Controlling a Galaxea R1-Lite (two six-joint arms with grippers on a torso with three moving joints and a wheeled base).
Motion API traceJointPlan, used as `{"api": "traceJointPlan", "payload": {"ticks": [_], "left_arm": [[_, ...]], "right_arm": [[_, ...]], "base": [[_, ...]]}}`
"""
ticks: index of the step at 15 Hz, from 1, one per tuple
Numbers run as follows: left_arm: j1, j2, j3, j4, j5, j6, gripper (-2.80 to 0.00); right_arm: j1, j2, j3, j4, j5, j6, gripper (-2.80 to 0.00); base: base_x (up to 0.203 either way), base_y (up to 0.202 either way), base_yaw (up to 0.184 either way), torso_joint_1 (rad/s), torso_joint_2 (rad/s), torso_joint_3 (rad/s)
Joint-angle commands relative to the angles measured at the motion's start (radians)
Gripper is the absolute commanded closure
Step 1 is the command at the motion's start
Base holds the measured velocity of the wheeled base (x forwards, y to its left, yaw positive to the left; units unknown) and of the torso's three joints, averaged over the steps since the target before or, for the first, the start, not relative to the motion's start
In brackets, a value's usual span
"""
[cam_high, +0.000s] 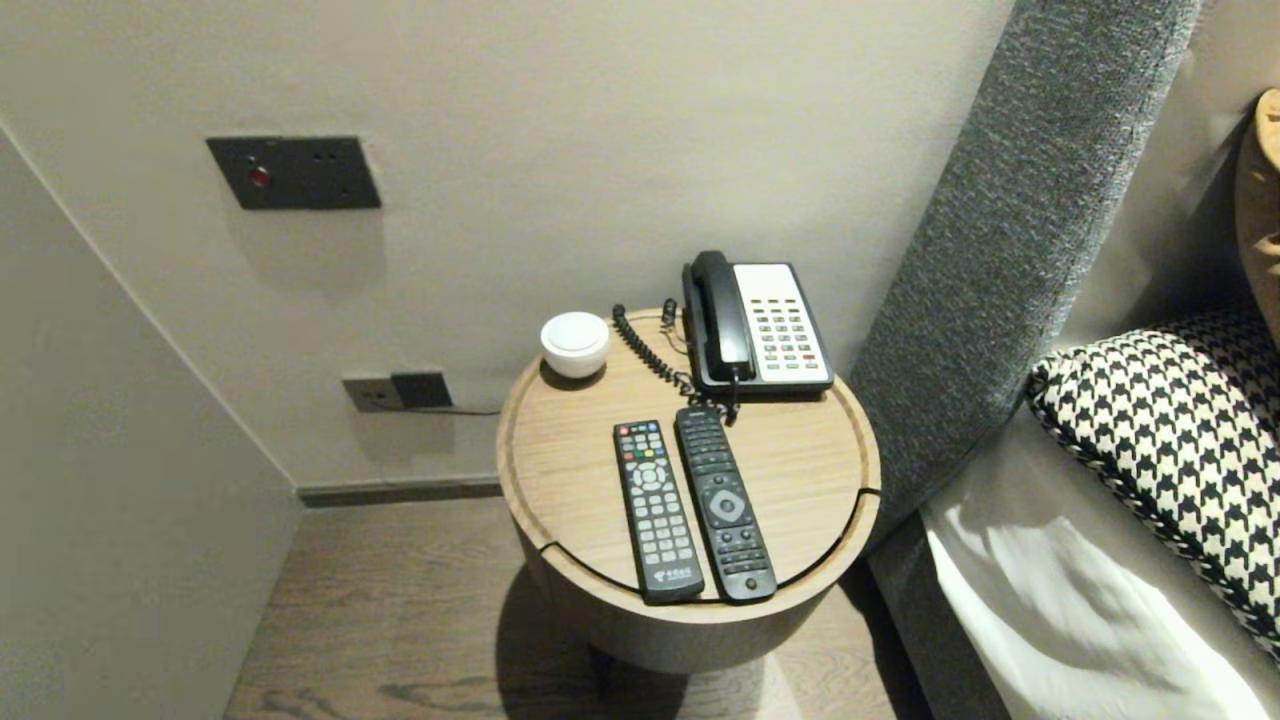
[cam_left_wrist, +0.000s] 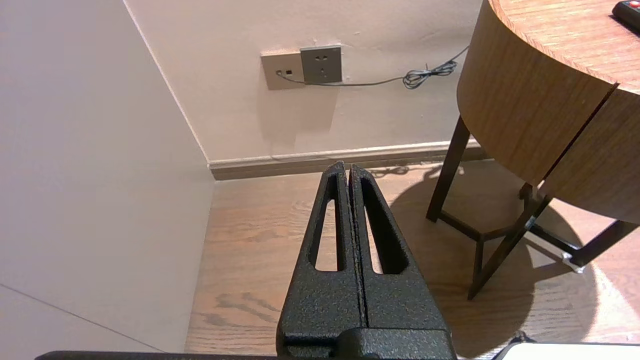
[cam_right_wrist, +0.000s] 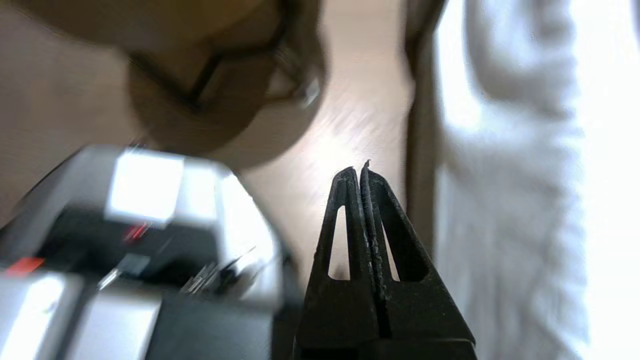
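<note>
Round wooden worktop (cam_left_wrist: 520, 100) stands near the left gripper (cam_left_wrist: 348, 166), jaws pressed together on nothing; the right gripper (cam_right_wrist: 361, 167), jaws equally closed and empty, hangs above wooden floor (cam_right_wrist: 350, 120).

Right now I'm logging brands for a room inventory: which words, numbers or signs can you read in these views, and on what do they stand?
Nothing reads clearly enough to quote.
Remote with coloured keys: key markings and a white logo near its close end, too small to read.
Black remote: key markings too small.
Telephone: keypad labels too small.
Wall panel: a red dot, no lettering visible.
</note>
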Motion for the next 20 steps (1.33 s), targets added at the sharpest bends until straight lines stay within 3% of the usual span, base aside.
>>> {"api": "traceJointPlan", "payload": {"ticks": [1, 6, 20], "left_arm": [[0.0, -0.002, 0.0, 0.0, -0.001, 0.0, 0.0], [0.0, -0.003, 0.0, 0.0, 0.0, 0.0, 0.0], [0.0, -0.002, 0.0, 0.0, 0.0, 0.0, 0.0]], "right_arm": [[-0.056, -0.12, 0.083, -0.064, -0.01, -0.025, 0.0], [-0.057, -0.203, 0.138, -0.126, -0.092, -0.034, 0.0], [-0.046, -0.446, 0.138, -0.126, -0.093, -0.02, 0.0]], "base": [[0.0, 0.0, 0.0, 0.0, 0.0, 0.0], [0.0, 0.0, 0.0, 0.0, 0.0, 0.0], [0.0, 0.0, 0.0, 0.0, 0.0, 0.0]]}}
